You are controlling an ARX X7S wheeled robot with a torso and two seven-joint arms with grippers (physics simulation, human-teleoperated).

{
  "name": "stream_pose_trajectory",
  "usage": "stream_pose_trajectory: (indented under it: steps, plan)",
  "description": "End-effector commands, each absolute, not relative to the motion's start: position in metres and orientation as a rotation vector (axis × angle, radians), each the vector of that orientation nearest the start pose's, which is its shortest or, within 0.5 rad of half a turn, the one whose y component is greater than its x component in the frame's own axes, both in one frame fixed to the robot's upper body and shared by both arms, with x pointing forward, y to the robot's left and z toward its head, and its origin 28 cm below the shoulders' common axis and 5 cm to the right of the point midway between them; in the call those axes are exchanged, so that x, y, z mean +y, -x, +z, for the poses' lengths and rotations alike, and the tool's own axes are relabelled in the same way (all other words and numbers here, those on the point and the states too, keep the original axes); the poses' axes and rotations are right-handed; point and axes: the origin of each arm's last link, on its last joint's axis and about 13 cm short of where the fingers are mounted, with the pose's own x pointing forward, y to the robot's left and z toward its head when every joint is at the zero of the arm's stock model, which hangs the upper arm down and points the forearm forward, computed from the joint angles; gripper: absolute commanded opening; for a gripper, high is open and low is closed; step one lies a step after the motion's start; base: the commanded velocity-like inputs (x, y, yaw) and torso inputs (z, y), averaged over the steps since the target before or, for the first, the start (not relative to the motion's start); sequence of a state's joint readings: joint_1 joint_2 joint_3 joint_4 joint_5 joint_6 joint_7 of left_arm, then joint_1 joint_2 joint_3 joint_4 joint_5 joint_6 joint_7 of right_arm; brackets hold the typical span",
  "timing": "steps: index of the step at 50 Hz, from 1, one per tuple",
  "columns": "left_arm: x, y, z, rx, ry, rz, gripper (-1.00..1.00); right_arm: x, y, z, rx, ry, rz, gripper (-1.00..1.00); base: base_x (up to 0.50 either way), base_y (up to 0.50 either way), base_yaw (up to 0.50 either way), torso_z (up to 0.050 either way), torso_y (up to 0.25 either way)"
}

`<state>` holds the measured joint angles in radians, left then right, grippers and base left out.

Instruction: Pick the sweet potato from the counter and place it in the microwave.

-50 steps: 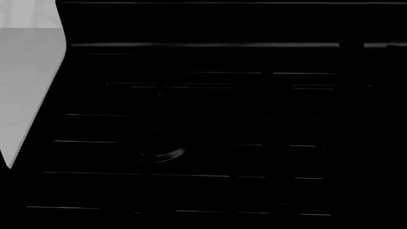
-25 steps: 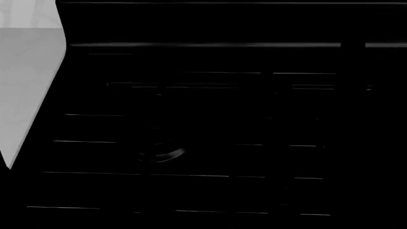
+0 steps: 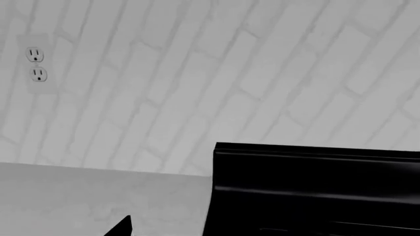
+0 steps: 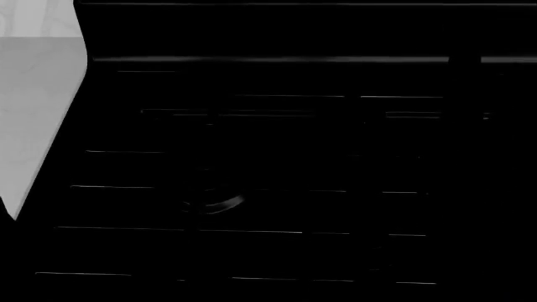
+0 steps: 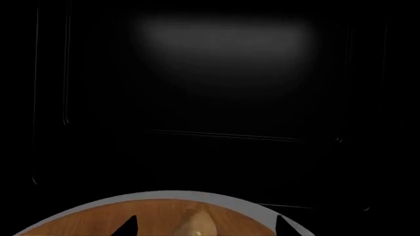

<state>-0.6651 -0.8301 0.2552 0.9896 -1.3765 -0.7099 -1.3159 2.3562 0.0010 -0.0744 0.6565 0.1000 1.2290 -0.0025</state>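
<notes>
In the right wrist view the sweet potato (image 5: 196, 225) shows as a tan pointed tip lying on a plate with a brown wooden middle and grey rim (image 5: 262, 212). My right gripper (image 5: 204, 227) is open, its two dark fingertips (image 5: 128, 227) standing wide on either side of the tuber without touching it. Beyond the plate is the microwave's (image 5: 223, 98) dark inside. My left gripper (image 3: 203, 228) hangs over the white counter (image 3: 78, 196); one fingertip (image 3: 123, 227) shows far to the side, the other is lost against black.
The black stove (image 4: 293, 157) with its grates fills almost the whole head view, with a strip of counter (image 4: 34, 94) to its left. The left wrist view shows the stove's back panel (image 3: 315, 187), a white brick wall and an outlet (image 3: 36, 66).
</notes>
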Motion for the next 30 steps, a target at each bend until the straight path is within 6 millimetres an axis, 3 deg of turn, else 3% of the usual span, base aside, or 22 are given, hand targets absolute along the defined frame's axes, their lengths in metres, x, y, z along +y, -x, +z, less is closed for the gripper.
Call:
stream_pose_trajectory:
  steps: [1, 8, 30]
  plan:
    - [0.2149, -0.159, 0.2427, -0.245, 0.002, 0.141, 1.0, -0.0849, -0.2286, 0.5972, -0.461, 0.054, 0.062, 1.0, 0.0, 0.0, 0.0, 0.0, 0.0]
    - [0.2148, -0.1586, 0.2419, -0.242, 0.001, 0.141, 1.0, -0.0849, -0.2286, 0.5972, -0.461, 0.054, 0.062, 1.0, 0.0, 0.0, 0.0, 0.0, 0.0]
    - [0.2157, -0.1568, 0.244, -0.248, 0.007, 0.145, 1.0, -0.0849, -0.2286, 0.5972, -0.461, 0.054, 0.062, 1.0, 0.0, 0.0, 0.0, -0.019, 0.168]
